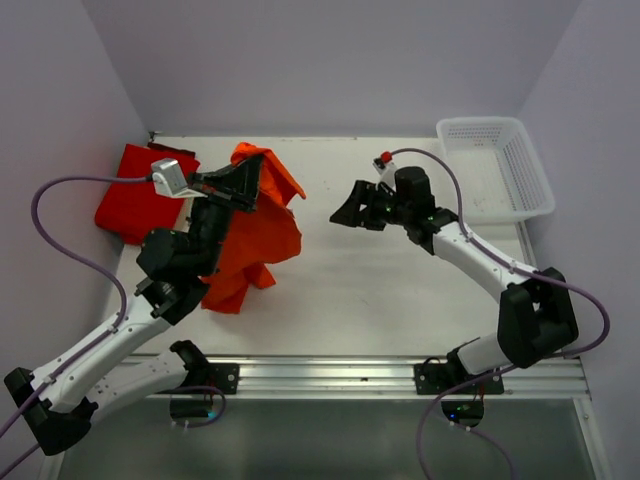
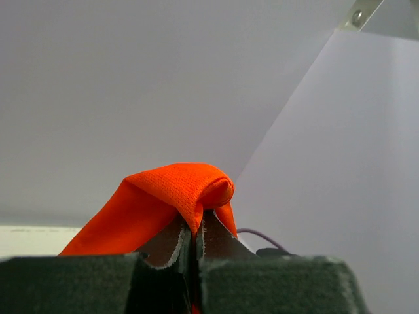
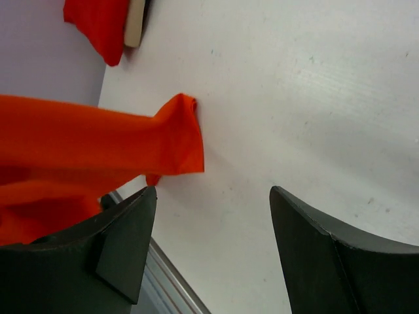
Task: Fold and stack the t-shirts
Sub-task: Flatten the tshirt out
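Limp, light orange t-shirt (image 1: 262, 240) drapes from the left gripper (image 2: 195, 237), pinched on a bunched fold; the spread, empty right gripper (image 3: 213, 252) should likely take a hanging hem.

You're in a lab test cell: plain white desk (image 1: 380, 280) boxed by bare lavender walls (image 1: 330, 60), two arms (image 1: 110, 335) bolted to an aluminium rail (image 1: 330, 375), cables (image 1: 80, 180) trailing.

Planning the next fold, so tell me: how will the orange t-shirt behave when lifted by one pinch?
Likely floppy: the orange t-shirt droops in crumpled folds from the left gripper. Probably light, since that small pinch holds it up. Pushed, it would likely bunch rather than slide.
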Robot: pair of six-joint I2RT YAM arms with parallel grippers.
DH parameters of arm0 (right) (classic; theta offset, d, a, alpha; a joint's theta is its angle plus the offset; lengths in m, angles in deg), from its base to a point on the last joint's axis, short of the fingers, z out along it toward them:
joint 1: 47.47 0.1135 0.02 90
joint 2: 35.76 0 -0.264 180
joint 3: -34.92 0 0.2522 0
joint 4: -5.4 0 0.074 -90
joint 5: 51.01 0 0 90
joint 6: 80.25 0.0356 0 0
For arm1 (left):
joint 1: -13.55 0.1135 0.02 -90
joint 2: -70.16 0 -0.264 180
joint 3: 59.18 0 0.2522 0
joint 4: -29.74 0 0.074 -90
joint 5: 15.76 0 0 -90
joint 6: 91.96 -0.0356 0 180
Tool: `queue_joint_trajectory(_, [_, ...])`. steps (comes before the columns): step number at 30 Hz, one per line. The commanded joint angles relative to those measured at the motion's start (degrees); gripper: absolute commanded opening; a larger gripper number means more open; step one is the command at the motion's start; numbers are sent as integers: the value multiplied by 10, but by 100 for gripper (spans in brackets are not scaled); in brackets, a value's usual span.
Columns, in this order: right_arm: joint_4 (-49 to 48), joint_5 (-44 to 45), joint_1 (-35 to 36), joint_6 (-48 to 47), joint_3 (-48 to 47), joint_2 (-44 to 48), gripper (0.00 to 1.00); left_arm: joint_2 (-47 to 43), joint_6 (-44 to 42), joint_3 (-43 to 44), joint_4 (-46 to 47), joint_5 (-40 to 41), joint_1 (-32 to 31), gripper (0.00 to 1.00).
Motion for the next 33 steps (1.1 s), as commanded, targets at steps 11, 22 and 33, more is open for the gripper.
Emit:
queue_joint_trajectory(11, [-134,-6,116,40,122,-2,74,10,-12,108,-104,-47,3,0])
queue_joint_trajectory(22, [-32,168,143,-22,122,-29,73,7,-36,199,-166,-69,3,0])
queue_joint_trajectory(33, [-2,268,143,6,88,-78,73,33,-23,262,-209,-107,3,0])
